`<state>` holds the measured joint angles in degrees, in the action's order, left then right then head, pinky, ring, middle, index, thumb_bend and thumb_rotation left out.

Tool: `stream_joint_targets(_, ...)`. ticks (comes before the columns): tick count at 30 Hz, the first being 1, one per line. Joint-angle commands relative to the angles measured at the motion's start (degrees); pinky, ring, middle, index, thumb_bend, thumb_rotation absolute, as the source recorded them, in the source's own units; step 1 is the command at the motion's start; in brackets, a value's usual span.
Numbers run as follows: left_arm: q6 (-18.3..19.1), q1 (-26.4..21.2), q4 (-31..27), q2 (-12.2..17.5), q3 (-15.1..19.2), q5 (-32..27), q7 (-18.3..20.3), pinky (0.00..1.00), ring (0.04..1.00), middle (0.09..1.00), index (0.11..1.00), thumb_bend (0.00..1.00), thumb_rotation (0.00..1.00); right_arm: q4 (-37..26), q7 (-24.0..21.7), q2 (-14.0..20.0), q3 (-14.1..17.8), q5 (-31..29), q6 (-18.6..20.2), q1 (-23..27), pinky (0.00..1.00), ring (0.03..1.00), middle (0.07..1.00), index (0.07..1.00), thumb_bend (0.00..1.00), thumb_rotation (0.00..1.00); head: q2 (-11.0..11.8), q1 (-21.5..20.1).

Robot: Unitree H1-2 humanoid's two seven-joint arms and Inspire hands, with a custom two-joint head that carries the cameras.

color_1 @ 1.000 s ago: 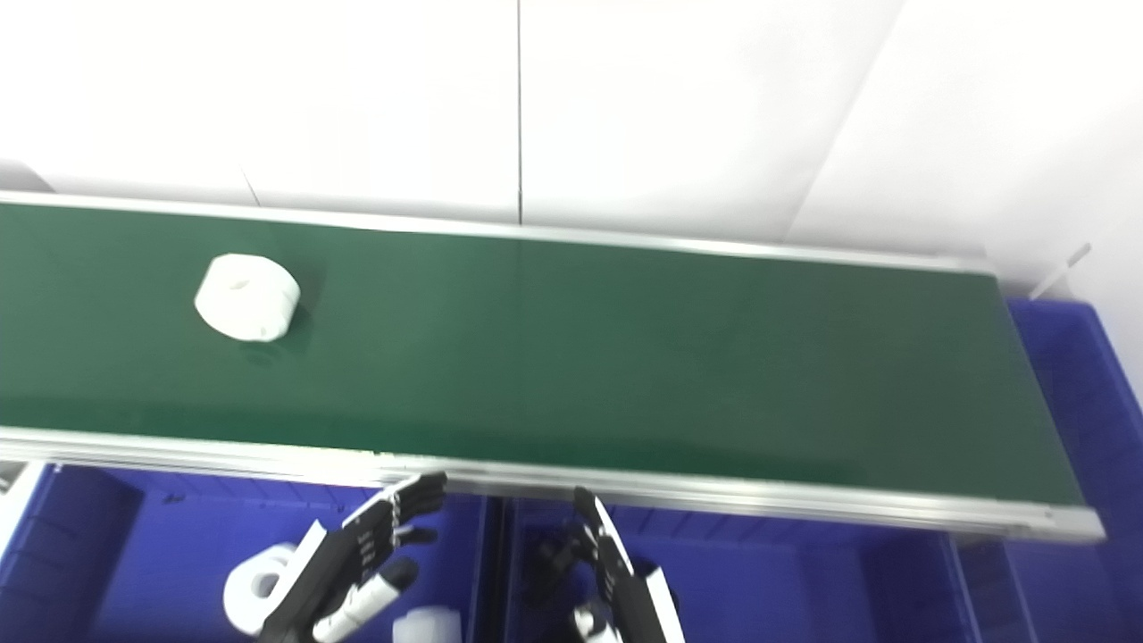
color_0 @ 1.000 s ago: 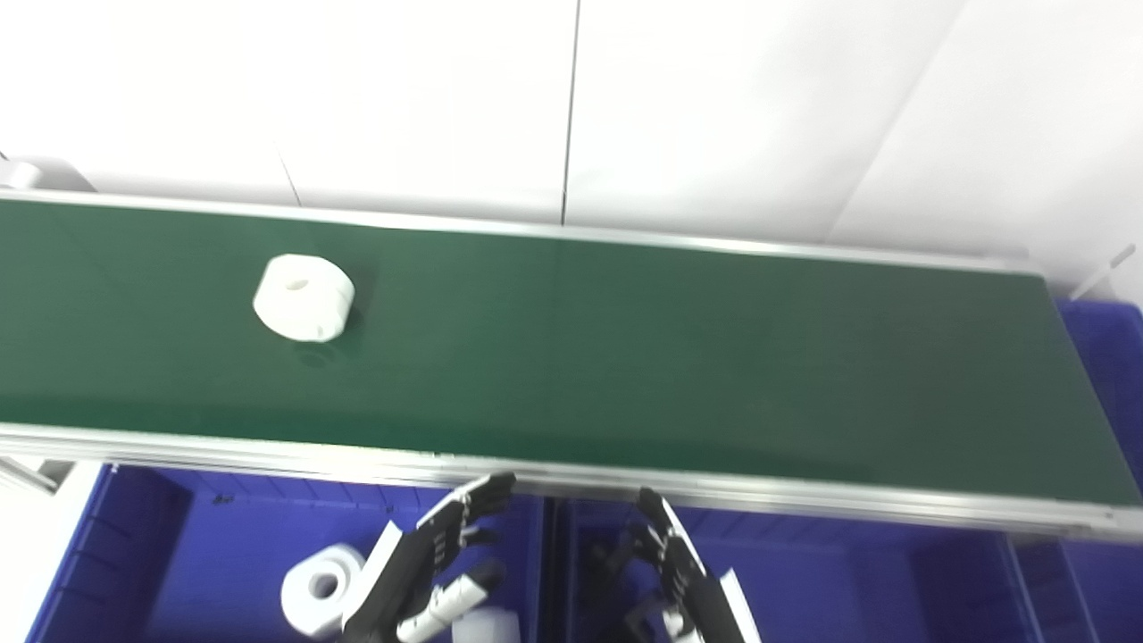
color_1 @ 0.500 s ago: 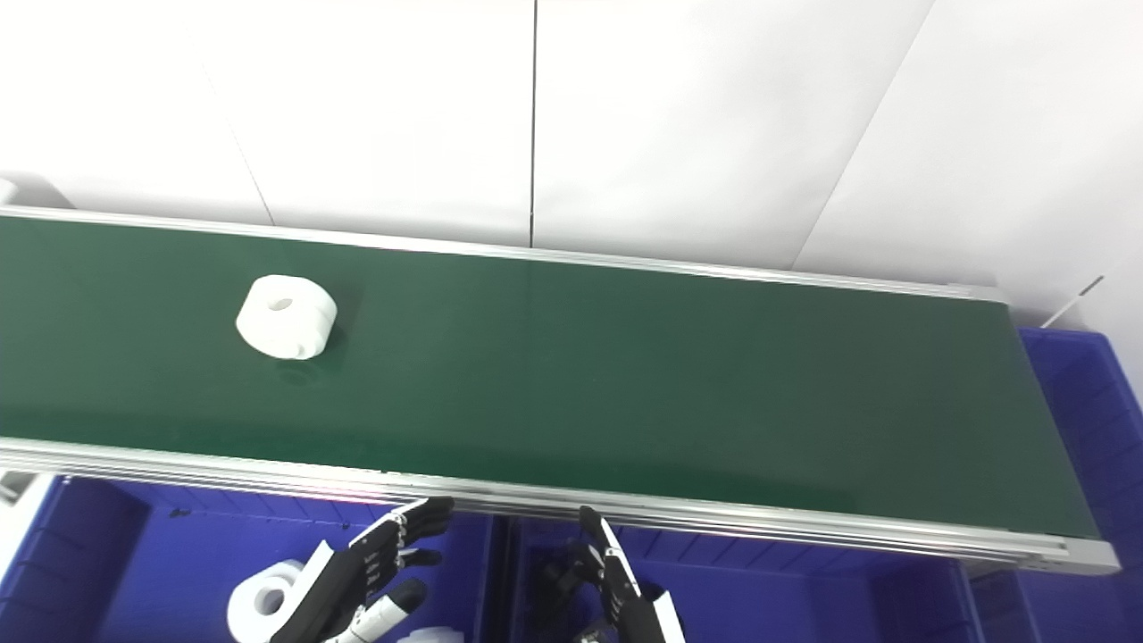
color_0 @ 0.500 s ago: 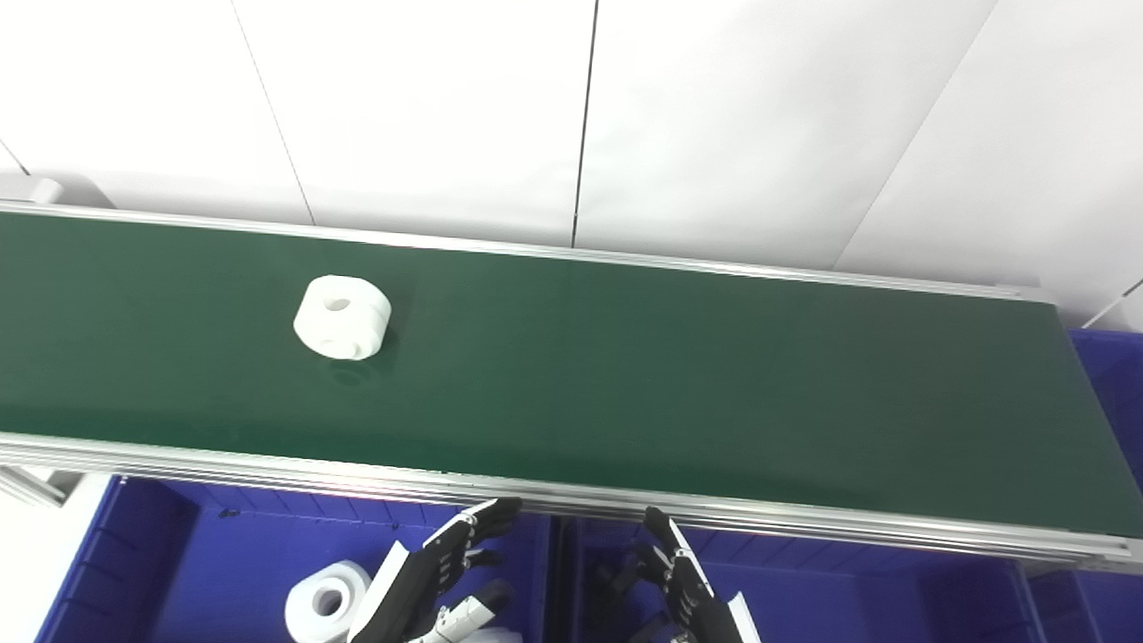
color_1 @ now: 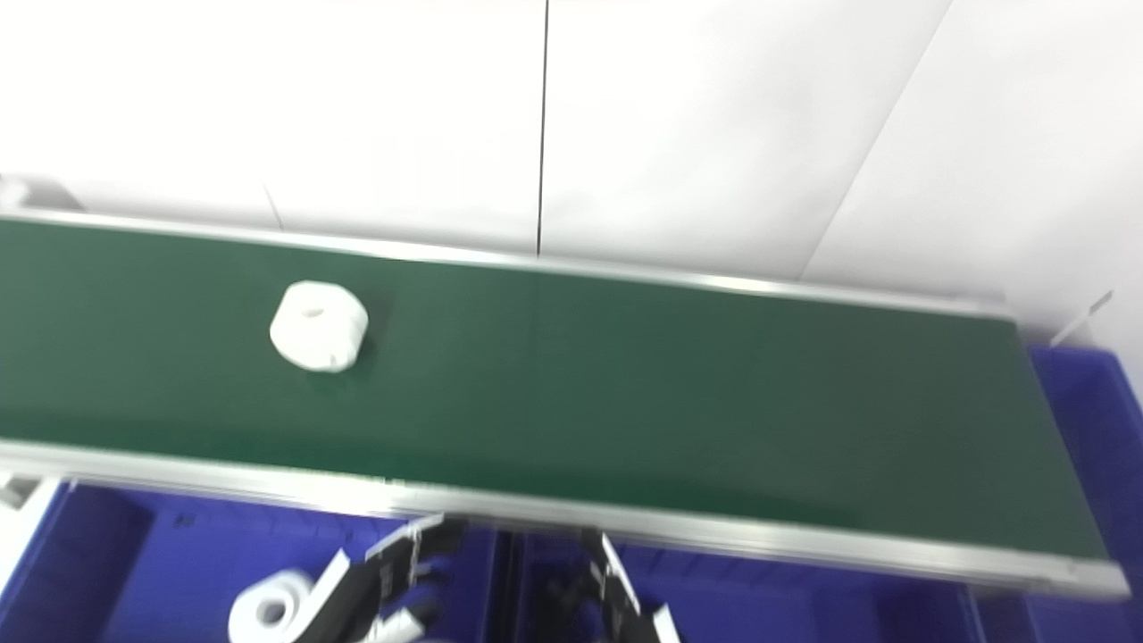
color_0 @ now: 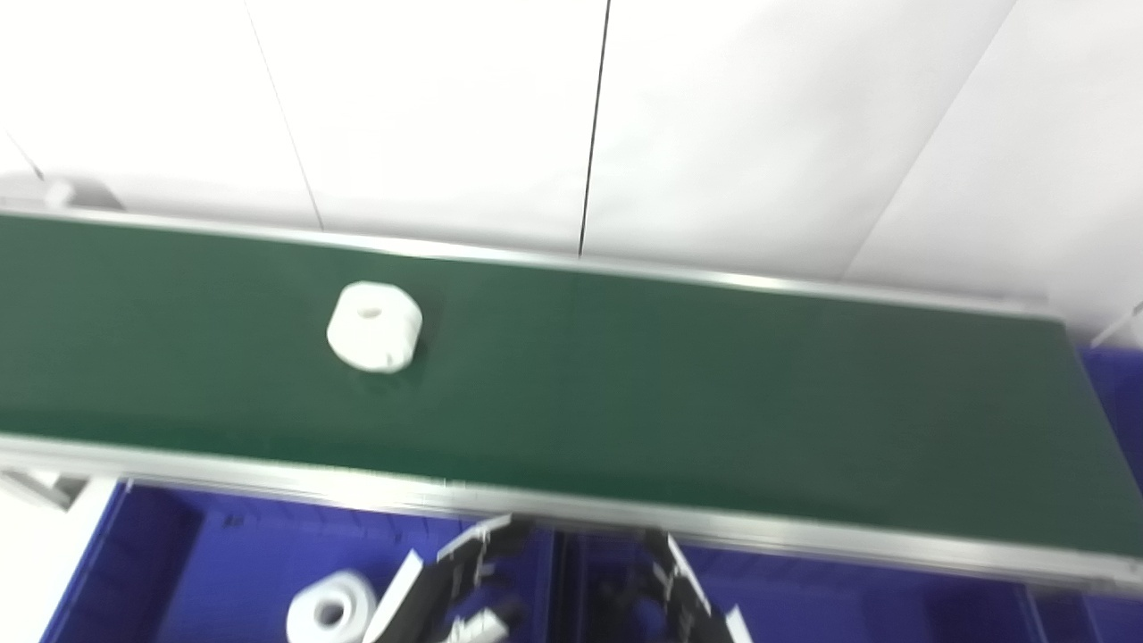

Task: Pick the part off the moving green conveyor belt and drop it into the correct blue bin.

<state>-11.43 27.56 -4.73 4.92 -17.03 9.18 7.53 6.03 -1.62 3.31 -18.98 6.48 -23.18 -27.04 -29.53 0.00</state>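
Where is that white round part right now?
The white part lies on the left stretch of the green conveyor belt, apart from both hands.

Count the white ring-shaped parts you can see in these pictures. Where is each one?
2. One white part lies on the green conveyor belt, toward its left. Another white part sits in the left blue bin, beside the left robot hand. The bottom edge may hide more.

Green belt with metal rails, running left to right, one white round part lying on its left portion
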Motion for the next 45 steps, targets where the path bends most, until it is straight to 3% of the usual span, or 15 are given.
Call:
stream_joint_targets(1, -3.32, -0.46, 0.02, -0.57, 0.01, 0.32, -0.94, 0.71, 0.825, 0.835, 0.791, 0.75, 0.74, -0.59, -0.27, -0.44, 0.04, -0.42, -3.57, 0.12, 0.88, 0.901, 0.962, 0.964, 1.0, 1.0, 0.57, -0.26)
stream_joint_targets(8, -5.56, -1.13, 1.94, -1.06, -0.19, 0.92, -1.67, 0.69, 0.807, 0.816, 0.778, 0.75, 0.73, 0.38, -0.68, 0.22, -0.03, -1.08, -3.71, 0.84, 0.86, 0.889, 0.953, 0.951, 1.0, 1.0, 0.65, 0.12)
stream_joint_targets(15, -6.74, -0.23, 0.66, -1.35, -0.74, -1.83, -0.62, 0.67, 0.798, 0.807, 0.761, 0.76, 0.66, -0.11, -0.84, 0.43, 0.01, -1.33, -3.64, 0.55, 0.85, 0.887, 0.944, 0.946, 1.0, 1.0, 0.06, 0.6)
stream_joint_targets(19, -6.9, 1.14, -5.04, -0.09, -2.53, -5.54, 2.21, 0.67, 0.784, 0.8, 0.747, 0.81, 0.57, -0.63, -0.94, 0.48, -0.04, -1.31, -3.63, 0.17, 0.84, 0.886, 0.944, 0.945, 1.0, 1.0, -0.65, 1.12)
stream_joint_targets(25, -1.25, 2.23, -19.7, 0.19, -3.81, -10.52, 3.27, 0.65, 0.752, 0.768, 0.731, 0.88, 0.59, -1.6, -1.59, 0.58, -0.25, -1.62, -3.45, -0.41, 0.85, 0.898, 0.947, 0.949, 1.0, 0.98, -1.78, 1.44)
stream_joint_targets(28, -0.79, -1.39, -23.7, 1.23, -2.69, -10.95, 3.99, 0.62, 0.743, 0.761, 0.745, 0.9, 0.51, -1.73, -2.13, 0.53, -0.37, -1.89, -3.39, -0.34, 0.88, 0.919, 0.957, 0.959, 0.97, 0.97, -1.92, 1.41)
stream_joint_targets(31, 2.98, -7.59, -26.75, 3.26, -0.13, -9.88, 4.94, 0.61, 0.754, 0.782, 0.748, 0.95, 0.44, -1.45, -2.59, 0.34, -0.45, -1.78, -3.53, 0.01, 0.89, 0.931, 0.964, 0.968, 0.96, 0.98, -1.88, 1.05)
stream_joint_targets(33, 4.29, -11.96, -26.92, 4.68, 1.6, -8.71, 5.6, 0.62, 0.765, 0.79, 0.729, 0.99, 0.31, -1.3, -2.47, 0.09, -0.43, -1.37, -3.54, 0.19, 0.88, 0.93, 0.967, 0.971, 0.95, 0.98, -1.97, 0.79)
stream_joint_targets(38, 6.61, -22.61, -24.24, 8.07, 4.62, -0.66, 6.31, 0.59, 0.734, 0.777, 0.737, 1.0, 0.31, -1.33, -2.44, -0.54, -0.25, -1.51, -3.26, 0.3, 0.87, 0.917, 0.96, 0.962, 0.96, 0.96, -1.81, 0.43)
stream_joint_targets(42, 5.64, -28.01, -20.81, 9.74, 4.91, 6.05, 6.46, 0.62, 0.751, 0.796, 0.767, 1.0, 0.3, -1.07, -2.35, -0.9, -0.19, -1.15, -3.26, 0.45, 0.87, 0.906, 0.958, 0.96, 0.98, 0.97, -1.77, 0.08)
stream_joint_targets(45, 7.2, -31.67, -19.54, 11.61, 4.16, 13.45, 7.92, 0.66, 0.799, 0.839, 0.826, 1.0, 0.31, -0.83, -2.48, -1.13, -0.23, -1.22, -3.44, 0.57, 0.87, 0.901, 0.954, 0.958, 0.97, 0.97, -1.88, -0.15)
